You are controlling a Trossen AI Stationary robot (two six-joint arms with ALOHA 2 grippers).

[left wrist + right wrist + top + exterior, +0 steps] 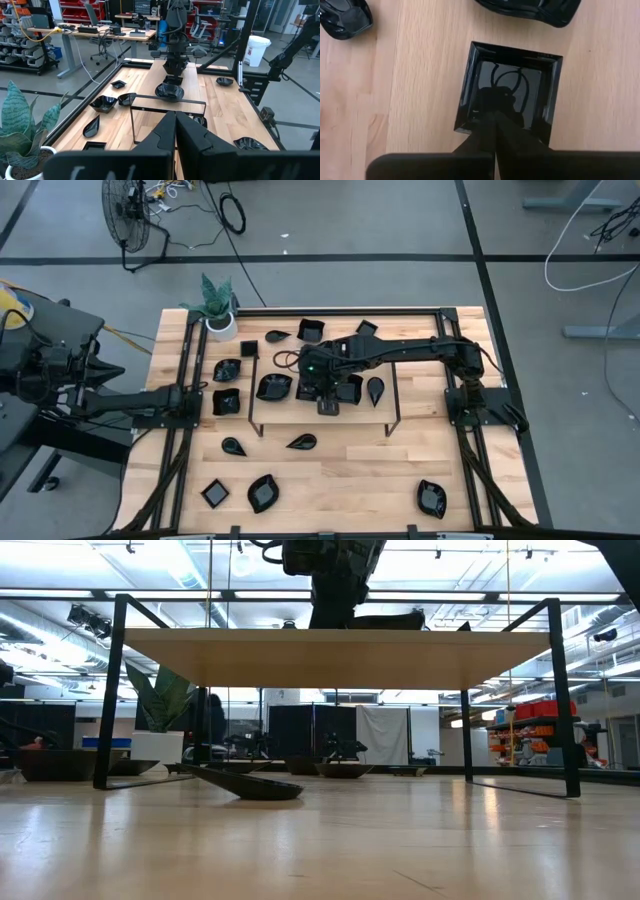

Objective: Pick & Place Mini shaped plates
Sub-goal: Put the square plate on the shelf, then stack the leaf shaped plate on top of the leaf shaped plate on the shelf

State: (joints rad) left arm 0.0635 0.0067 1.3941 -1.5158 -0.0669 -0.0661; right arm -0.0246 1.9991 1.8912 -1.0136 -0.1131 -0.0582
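Table contents, left to right.

Left arm: stretched out past the left edge of the wooden table [400,470]; left gripper [175,131] had its fingers pressed together, holding nothing.

White pot with green plant [219,308]: stood at the back-left corner.

Mini shaped plates: glossy black dishes were scattered over the top. On the left part lay a teardrop plate [277,336], a square plate [226,402], a wavy leaf plate [273,387], a second teardrop [233,446], a small square [214,493] and a leaf plate [263,492] near the front edge.

Thin black wire frame [320,395]: stood over the table's middle.

Right arm: reached in from the right side to the table's centre. Right gripper [495,131] had its fingers closed together, their tips just above the near rim of a square plate [512,90] lying flat on the wood; contact with it could not be told.

Right part: a teardrop plate [375,389] lay just beside the arm, and a leaf plate [432,497] lay near the front-right corner.
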